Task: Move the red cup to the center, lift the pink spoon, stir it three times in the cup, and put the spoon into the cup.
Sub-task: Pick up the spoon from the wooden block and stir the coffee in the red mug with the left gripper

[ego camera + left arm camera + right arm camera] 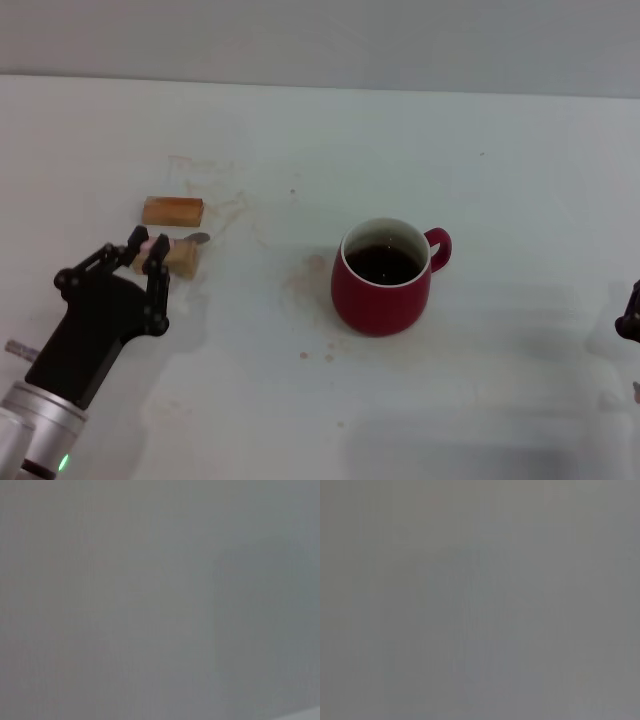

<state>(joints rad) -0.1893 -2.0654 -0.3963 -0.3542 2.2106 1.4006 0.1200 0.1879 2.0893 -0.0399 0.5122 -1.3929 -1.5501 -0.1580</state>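
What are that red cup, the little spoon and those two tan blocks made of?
The red cup looks like glazed ceramic: glossy dark red outside, white inside. The pink spoon, at the left gripper, seems to have a matte pink handle, perhaps plastic, and a grey bowl that looks like metal. The two tan blocks appear to be unfinished wood.

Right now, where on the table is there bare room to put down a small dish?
Bare table lies between the red cup and the right claw at the edge, and beyond the cup. It is crowded at the left: two wooden blocks, the pink spoon and the left claw.
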